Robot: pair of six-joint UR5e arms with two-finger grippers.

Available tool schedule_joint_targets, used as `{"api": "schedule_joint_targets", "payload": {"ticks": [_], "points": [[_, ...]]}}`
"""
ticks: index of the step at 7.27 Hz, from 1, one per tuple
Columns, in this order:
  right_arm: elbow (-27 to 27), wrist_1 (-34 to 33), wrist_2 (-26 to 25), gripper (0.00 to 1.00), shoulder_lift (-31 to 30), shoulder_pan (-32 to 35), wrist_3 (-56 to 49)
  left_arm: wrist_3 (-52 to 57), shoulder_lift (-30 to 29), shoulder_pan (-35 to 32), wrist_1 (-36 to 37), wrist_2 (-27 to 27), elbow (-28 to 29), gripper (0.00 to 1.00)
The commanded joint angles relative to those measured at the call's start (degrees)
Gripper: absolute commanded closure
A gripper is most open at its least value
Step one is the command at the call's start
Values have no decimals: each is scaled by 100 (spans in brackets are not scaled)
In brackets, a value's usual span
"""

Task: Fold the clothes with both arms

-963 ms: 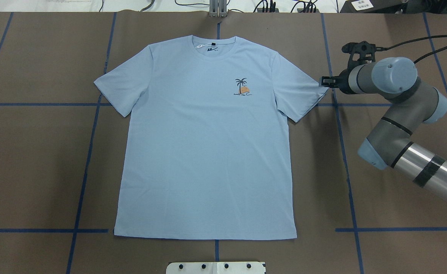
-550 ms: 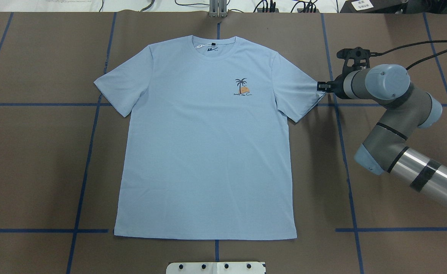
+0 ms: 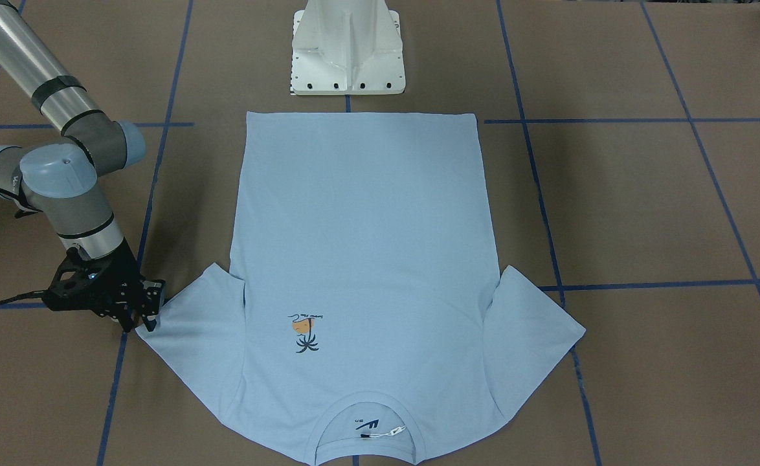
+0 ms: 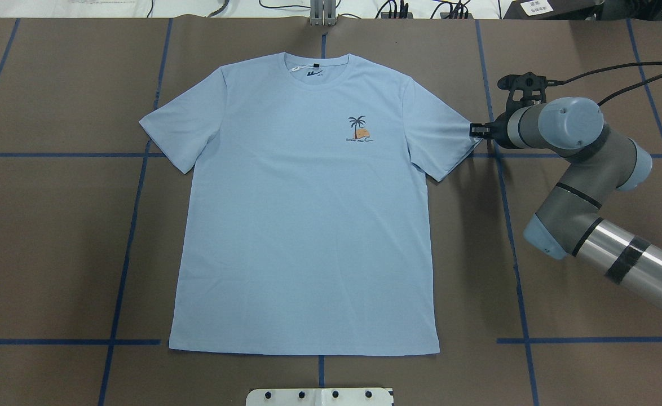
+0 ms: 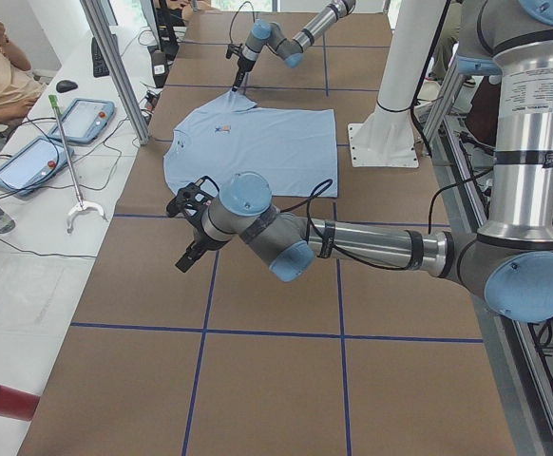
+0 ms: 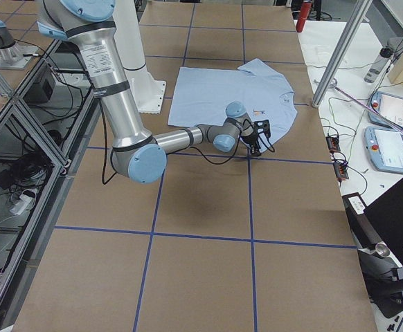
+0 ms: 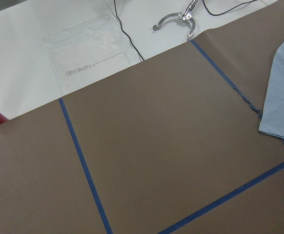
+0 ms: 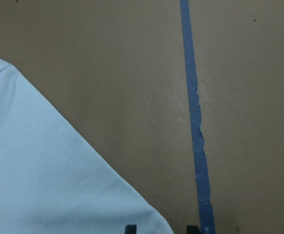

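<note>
The light blue T-shirt (image 4: 308,225) lies flat and face up on the brown table, collar away from the robot; it also shows in the front view (image 3: 360,226). My right gripper (image 4: 473,131) is low at the tip of the sleeve on the overhead view's right. In the right wrist view its fingertips (image 8: 131,228) stand apart, with the sleeve corner (image 8: 152,222) between them, and it is closing. My left gripper (image 5: 187,256) shows only in the exterior left view, above bare table well off the shirt; I cannot tell if it is open or shut.
The white pedestal base (image 3: 347,58) stands at the shirt's hem side. Blue tape lines (image 4: 511,237) cross the table. A metal grabber tool (image 7: 176,19) and tablets (image 5: 86,119) lie on the white bench beyond the table's far edge.
My right gripper has moved a little left and down in the overhead view, from just off the sleeve tip onto it. The shirt has not moved.
</note>
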Motion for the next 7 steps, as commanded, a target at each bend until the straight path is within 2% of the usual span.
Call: {"api": "schedule_joint_targets", "payload": {"ticks": [1,2,7], "points": [[-5,0,-9,93,28,-1,-6,7,3,-3,0,4,-2,0],[-5,0,0,100,28,-1,-6,7,3,-3,0,4,7,0],[126,-218,-79,100,291,8,38,-2,3,-3,0,-5,-2,0]]}}
